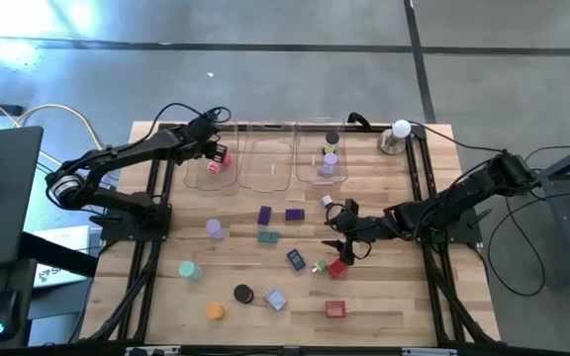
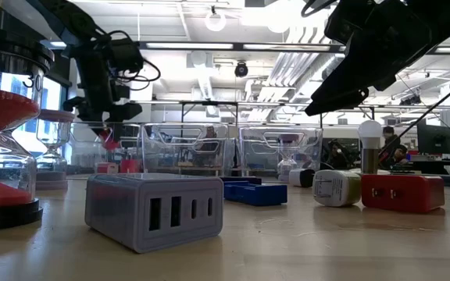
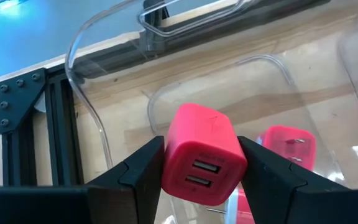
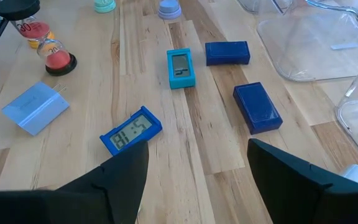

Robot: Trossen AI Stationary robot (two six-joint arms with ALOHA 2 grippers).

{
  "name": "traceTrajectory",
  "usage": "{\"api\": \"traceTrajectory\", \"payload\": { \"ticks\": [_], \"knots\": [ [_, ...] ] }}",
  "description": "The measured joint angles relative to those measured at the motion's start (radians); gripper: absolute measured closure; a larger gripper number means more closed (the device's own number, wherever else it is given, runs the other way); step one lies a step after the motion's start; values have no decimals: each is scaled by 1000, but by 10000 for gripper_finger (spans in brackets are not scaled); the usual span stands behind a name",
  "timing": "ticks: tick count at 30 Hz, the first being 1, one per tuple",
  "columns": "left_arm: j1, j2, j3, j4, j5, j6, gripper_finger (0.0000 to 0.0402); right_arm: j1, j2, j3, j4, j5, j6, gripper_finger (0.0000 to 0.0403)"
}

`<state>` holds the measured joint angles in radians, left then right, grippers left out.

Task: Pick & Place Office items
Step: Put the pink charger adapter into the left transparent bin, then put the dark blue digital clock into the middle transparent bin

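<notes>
In the low view the nearest thing is a grey-lilac charger block (image 2: pixel 155 209) with four slots in its face, lying on the pale wooden tabletop (image 2: pixel 303 242). At the left edge of that frame stands a sand timer (image 2: pixel 2 148) with red sand and a black base. Behind the block lie a flat blue box (image 2: pixel 255 192), a white plug (image 2: pixel 337 188) and a red charger (image 2: pixel 401 192), all matte plastic with rounded corners.

In the lower middle of the high view the small coloured items are scattered: an orange disc (image 1: pixel 215 311), a black disc (image 1: pixel 242 294), a teal disc (image 1: pixel 188 269) and a red block (image 1: pixel 335 310). The right hand (image 1: pixel 342 241) hovers just above this group, near the red piece at the centre right, with its two dark fingers apart and nothing between them. Its wrist view shows a blue digital clock (image 4: pixel 131 130), a teal clock (image 4: pixel 181 68) and two dark blue boxes (image 4: pixel 257 107) on the wood planks.

Farther, in the upper middle, three clear plastic trays (image 1: pixel 270 158) stand side by side. The left hand (image 1: pixel 218 150) is above the leftmost tray and is closed on a pink-red charger cube (image 3: pixel 202 162), smooth, with two USB ports. Another pink piece (image 3: pixel 289 144) already lies in that tray. A white ball lamp (image 1: pixel 400 130) stands at the upper right corner.
</notes>
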<state>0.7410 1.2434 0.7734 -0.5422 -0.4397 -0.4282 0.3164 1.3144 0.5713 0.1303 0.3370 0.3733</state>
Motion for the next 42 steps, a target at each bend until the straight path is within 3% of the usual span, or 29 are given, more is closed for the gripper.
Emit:
{"api": "traceTrajectory", "payload": {
  "ticks": [7, 17, 25, 29, 34, 42],
  "knots": [
    [0, 0, 0, 0, 1, 49, 215, 0, 0, 0, 0, 0, 0, 141],
    [0, 0, 0, 5, -4, 45, 117, 0, 0, 0, -7, -6, -3, 141],
    [-34, -16, 14, 51, -2, 98, 111, 0, 0, 0, -38, -38, -37, 141],
    [-91, -69, 38, 57, -3, 149, 111, 4, 0, -1, -83, -126, -80, 141],
    [-198, -182, 45, 81, -3, 177, 111, 26, -6, -1, -89, -143, -101, 141],
    [-454, -280, 45, 83, 27, 116, 111, 74, -151, 0, -101, -240, -109, 141]
  ]
}}
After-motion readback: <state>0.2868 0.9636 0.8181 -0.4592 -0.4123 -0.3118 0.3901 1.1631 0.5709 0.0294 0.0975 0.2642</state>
